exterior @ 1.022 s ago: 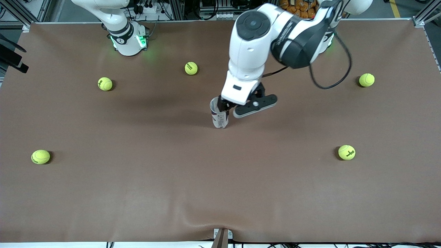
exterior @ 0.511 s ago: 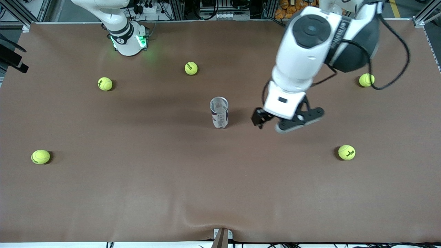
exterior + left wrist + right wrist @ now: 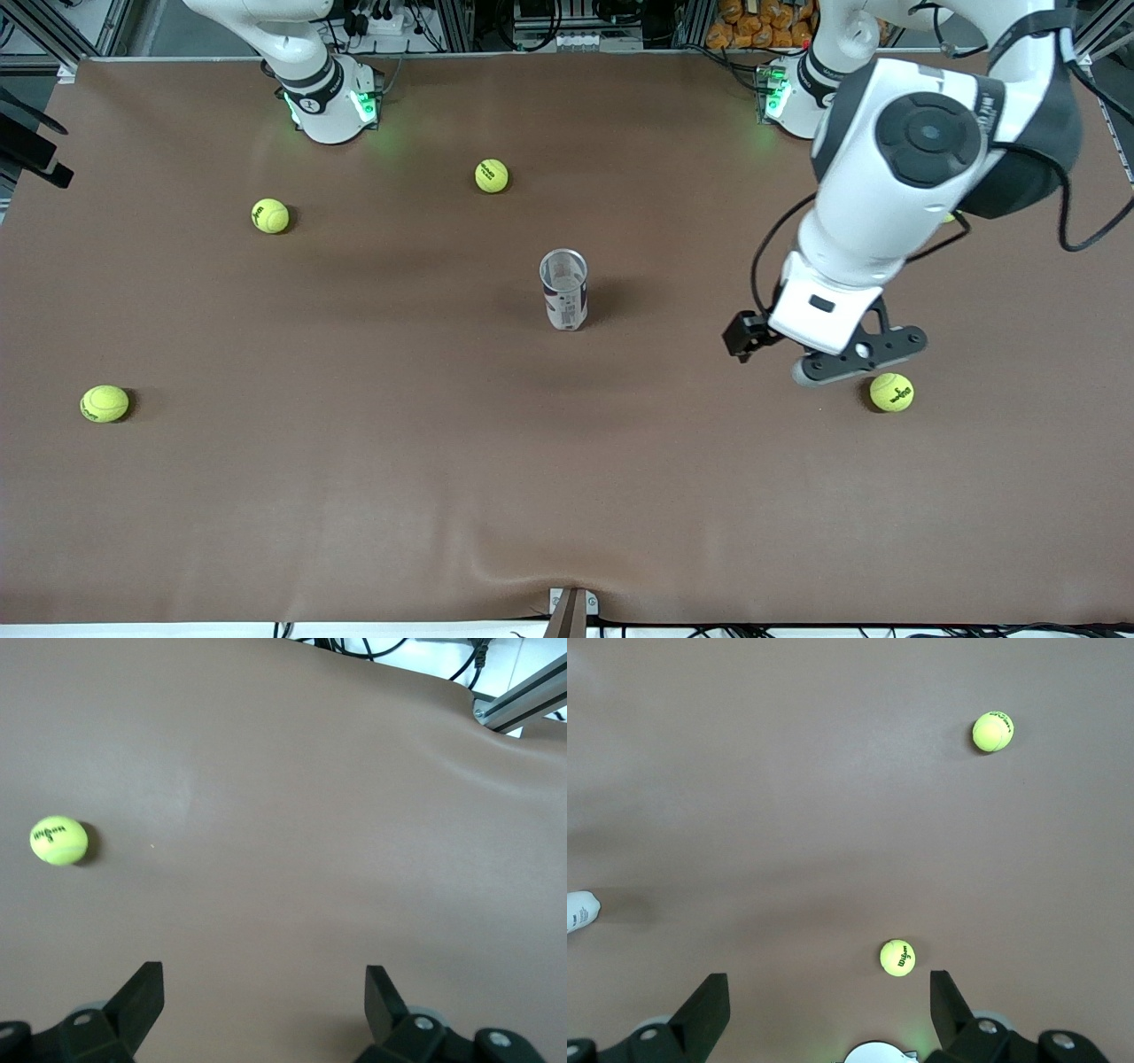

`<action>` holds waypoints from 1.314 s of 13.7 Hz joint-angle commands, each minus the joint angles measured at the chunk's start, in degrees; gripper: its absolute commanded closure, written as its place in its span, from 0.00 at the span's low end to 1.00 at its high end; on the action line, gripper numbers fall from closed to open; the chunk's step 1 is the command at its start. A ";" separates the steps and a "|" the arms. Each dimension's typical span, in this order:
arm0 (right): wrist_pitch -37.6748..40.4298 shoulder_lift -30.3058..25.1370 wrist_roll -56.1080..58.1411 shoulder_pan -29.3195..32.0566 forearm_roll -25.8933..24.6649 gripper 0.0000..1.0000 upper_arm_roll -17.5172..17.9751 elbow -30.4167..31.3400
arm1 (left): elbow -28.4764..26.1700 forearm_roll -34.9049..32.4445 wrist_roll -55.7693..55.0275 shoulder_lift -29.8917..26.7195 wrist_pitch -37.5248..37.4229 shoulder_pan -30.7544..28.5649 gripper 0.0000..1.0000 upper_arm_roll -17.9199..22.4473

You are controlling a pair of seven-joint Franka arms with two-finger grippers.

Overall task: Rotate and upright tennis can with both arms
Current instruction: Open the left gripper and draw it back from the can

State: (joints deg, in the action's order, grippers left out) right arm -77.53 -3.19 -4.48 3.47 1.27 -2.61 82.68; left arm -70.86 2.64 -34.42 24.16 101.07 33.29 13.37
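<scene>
The tennis can stands upright in the middle of the table, its open silvery rim up, with nothing touching it. A sliver of it shows at the edge of the right wrist view. My left gripper is open and empty, up over bare table between the can and a tennis ball. In the left wrist view the left gripper has its jaws wide apart over bare mat. My right gripper is open and empty, high above its own base; its fingers just show at the far left edge of the front view.
Several yellow-green tennis balls lie scattered: one and another near the right arm's base, one at the right arm's end. One ball shows in the left wrist view. The brown mat covers the table.
The left gripper has let go of the can and swung away toward the left arm's end of the table. The can stays upright where it was. The right arm has not moved.
</scene>
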 commanded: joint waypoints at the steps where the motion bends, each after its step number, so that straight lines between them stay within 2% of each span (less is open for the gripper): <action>1: 0.19 0.11 -0.79 0.13 -0.57 0.00 0.23 -0.86 | -0.86 -0.97 3.82 -1.22 -0.61 -1.73 0.00 -0.36; 2: 0.19 0.11 -0.79 0.04 -0.57 0.00 0.23 -0.86 | -0.86 -1.06 4.88 -1.14 -0.61 -3.21 0.00 -0.45; 4: 0.19 0.11 -0.79 0.04 -0.57 0.00 0.23 -0.77 | -0.95 -0.63 7.25 -1.57 -0.61 -8.04 0.00 -3.94; 7: 0.19 0.11 -0.88 0.04 -0.48 0.00 0.23 -0.77 | -1.13 -1.15 8.31 -3.33 -0.69 -20.59 0.00 -15.88; 8: 0.19 0.11 -0.88 0.04 -0.39 0.00 0.23 -0.77 | -1.56 -1.15 9.27 -4.38 -1.56 -23.59 0.00 -17.92; 10: 0.19 0.11 -0.79 0.04 -0.30 0.00 0.23 -0.77 | -1.65 -1.15 13.04 -6.05 -3.42 -26.51 0.00 -18.91; 13: 0.19 0.20 -0.79 0.04 -0.57 0.00 0.23 -0.77 | -2.09 -1.15 13.32 -9.91 -7.09 -27.48 0.00 -19.35; 15: 0.19 0.20 -0.79 0.04 -0.65 0.00 0.23 -0.77 | -2.35 -1.15 13.59 -11.85 -11.40 -31.07 0.00 -23.02; 18: 0.19 0.20 -0.79 -0.04 -0.66 0.00 0.23 -0.77 | -7.53 -2.99 17.27 -17.90 -13.26 -32.23 0.00 -23.13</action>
State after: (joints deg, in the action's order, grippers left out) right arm -77.56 -3.17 -4.48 3.47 1.26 -2.60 82.69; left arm -72.82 1.95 -19.62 11.64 87.85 2.79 -8.70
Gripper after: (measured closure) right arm 0.000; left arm 0.000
